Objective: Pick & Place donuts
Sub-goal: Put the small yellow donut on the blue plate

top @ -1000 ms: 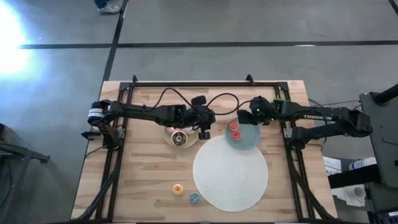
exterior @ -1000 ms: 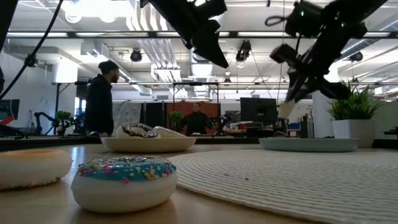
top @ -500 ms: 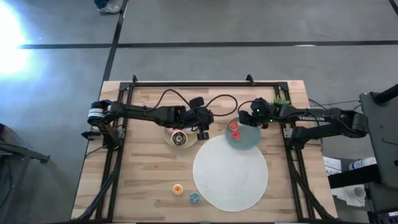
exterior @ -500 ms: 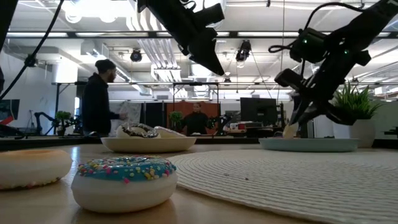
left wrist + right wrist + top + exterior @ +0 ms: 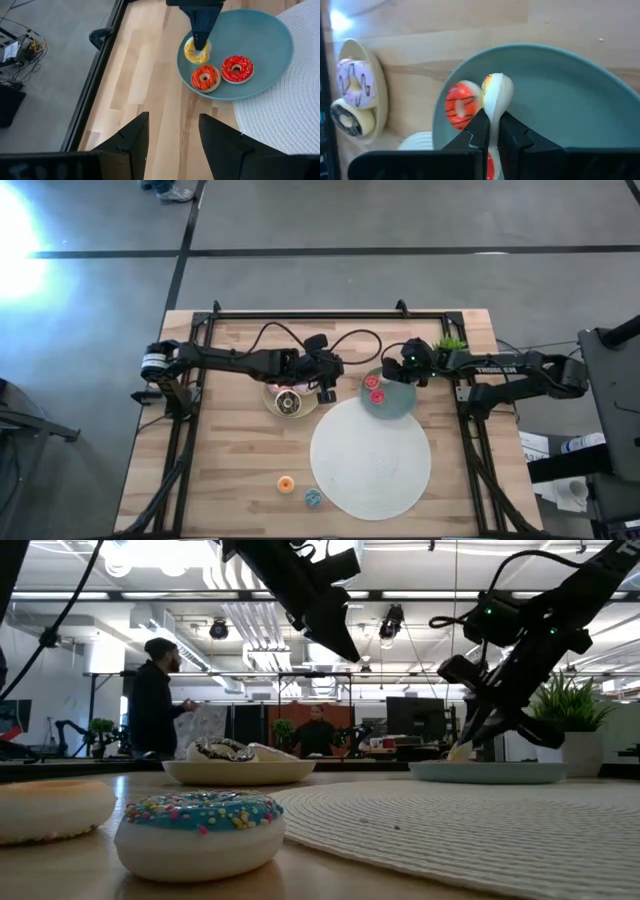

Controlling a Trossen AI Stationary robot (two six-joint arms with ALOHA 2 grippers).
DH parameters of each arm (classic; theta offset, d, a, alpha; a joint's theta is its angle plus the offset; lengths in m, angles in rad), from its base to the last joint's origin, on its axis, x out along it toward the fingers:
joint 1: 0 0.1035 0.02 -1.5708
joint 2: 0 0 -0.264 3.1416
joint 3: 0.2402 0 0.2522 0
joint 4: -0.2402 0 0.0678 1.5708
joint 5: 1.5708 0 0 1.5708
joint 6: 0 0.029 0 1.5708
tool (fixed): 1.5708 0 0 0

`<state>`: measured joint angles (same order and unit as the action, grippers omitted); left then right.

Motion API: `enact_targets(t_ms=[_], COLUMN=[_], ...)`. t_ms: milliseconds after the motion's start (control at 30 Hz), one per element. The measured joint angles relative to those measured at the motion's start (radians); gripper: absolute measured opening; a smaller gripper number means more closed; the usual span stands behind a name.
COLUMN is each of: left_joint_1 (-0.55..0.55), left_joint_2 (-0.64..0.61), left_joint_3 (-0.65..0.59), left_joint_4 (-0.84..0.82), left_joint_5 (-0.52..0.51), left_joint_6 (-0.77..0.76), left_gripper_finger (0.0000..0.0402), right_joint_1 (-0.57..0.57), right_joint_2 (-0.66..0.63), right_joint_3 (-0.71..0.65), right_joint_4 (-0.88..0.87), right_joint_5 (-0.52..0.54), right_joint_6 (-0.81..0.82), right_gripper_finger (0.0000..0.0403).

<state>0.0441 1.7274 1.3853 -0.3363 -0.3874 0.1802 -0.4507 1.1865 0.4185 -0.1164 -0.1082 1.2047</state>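
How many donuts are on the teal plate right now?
3 on the round teal plate: a yellow mini donut gripped by the right gripper, an orange striped one, a red one.

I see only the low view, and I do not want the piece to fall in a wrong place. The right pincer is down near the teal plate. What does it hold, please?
Observer: The right pincer is shut on a yellow mini donut.
Operator: Is the plate below it free?
Observer: No. The teal plate holds an orange striped donut and a red donut. The yellow one is right beside the orange one.
Operator: And the left pincer?
Observer: The left pincer is open and empty, over bare wood between the beige plate and the teal plate.
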Motion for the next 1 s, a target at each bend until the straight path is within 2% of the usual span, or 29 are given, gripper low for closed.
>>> enact_targets(t_ms=[267, 600, 733, 1000], left_joint_1=[0.0, 0.0, 0.0, -0.001], left_joint_2=[0.0, 0.0, 0.0, 0.0], left_joint_3=[0.0, 0.0, 0.0, 0.0], left_joint_4=[-0.001, -0.002, -0.003, -0.064], left_joint_5=[0.0, 0.0, 0.0, 0.0], left_joint_6=[-0.001, 0.001, 0.001, 0.003], left_gripper_finger=[0.0147, 0.0147, 0.0147, 0.0147], right_joint_1=[-0.001, -0.001, 0.0, 0.001], right_joint_2=[0.034, 0.039, 0.037, 0.039], right_joint_3=[-0.001, 0.02, 0.057, 0.22], right_joint_4=[-0.074, -0.147, -0.183, -0.471], right_joint_5=[0.006, 0.006, 0.046, 0.155], right_joint_6=[-0.003, -0.039, -0.07, -0.249], right_gripper_finger=[0.0029, 0.0103, 0.012, 0.0125])
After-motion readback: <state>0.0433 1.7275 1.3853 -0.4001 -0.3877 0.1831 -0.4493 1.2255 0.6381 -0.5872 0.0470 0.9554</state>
